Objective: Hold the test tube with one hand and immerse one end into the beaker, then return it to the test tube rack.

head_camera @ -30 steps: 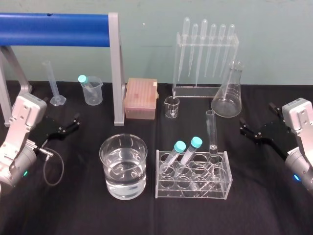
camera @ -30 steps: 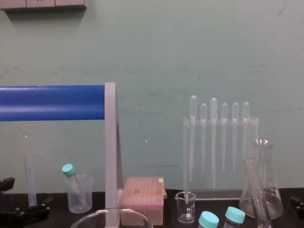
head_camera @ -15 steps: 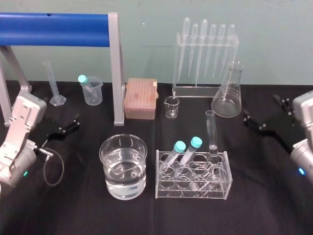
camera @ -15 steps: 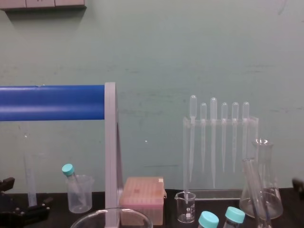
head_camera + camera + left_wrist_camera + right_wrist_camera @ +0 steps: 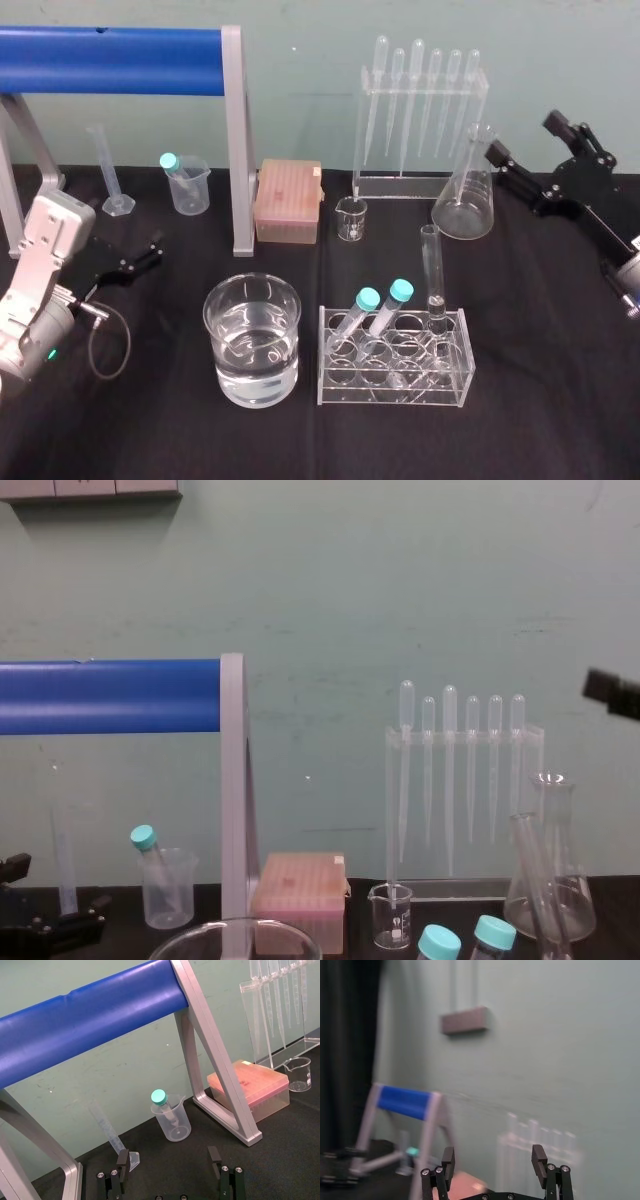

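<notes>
The test tube (image 5: 432, 268) stands upright in the right end of the clear test tube rack (image 5: 395, 372), beside two teal-capped tubes (image 5: 385, 305); its upper part leans into the chest view (image 5: 533, 875). The beaker (image 5: 252, 340), part full of water, sits left of the rack, and its rim (image 5: 235, 938) shows low in the chest view. My right gripper (image 5: 527, 140) hangs open and empty, raised above the table's back right near the conical flask; its wrist view shows the open gripper (image 5: 493, 1157). My left gripper (image 5: 140, 258) rests open on the left of the table (image 5: 168, 1160).
A pipette stand (image 5: 420, 110), a conical flask (image 5: 467, 190), a small beaker (image 5: 351, 218) and a pink tip box (image 5: 288, 200) line the back. A blue bar on a grey frame (image 5: 236, 140), a plastic cup (image 5: 188, 183) and a measuring cylinder (image 5: 110, 175) stand back left.
My right gripper has risen from the table and swung back toward the conical flask, still open. The left arm, tube, rack and beaker have not moved.
</notes>
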